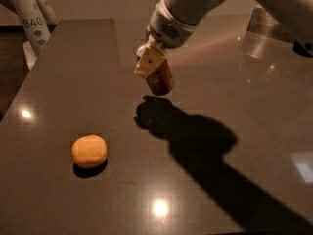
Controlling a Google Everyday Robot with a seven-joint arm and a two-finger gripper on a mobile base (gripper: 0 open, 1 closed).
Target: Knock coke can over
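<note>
The coke can (161, 80), red with white lettering, hangs tilted in the air above the dark table (68, 82), with its shadow on the tabletop just below. My gripper (155, 72) is shut on it. One cream-coloured finger (148, 62) lies across the can's upper left side; the other finger is hidden behind the can. My white arm (186, 9) comes down from the top right. The slim silver-grey can is hidden from view.
An orange round object (89, 151) lies at the front left of the table. A white post marked 040 (32, 21) stands beyond the table's far left corner. The table's left edge runs diagonally along the left side.
</note>
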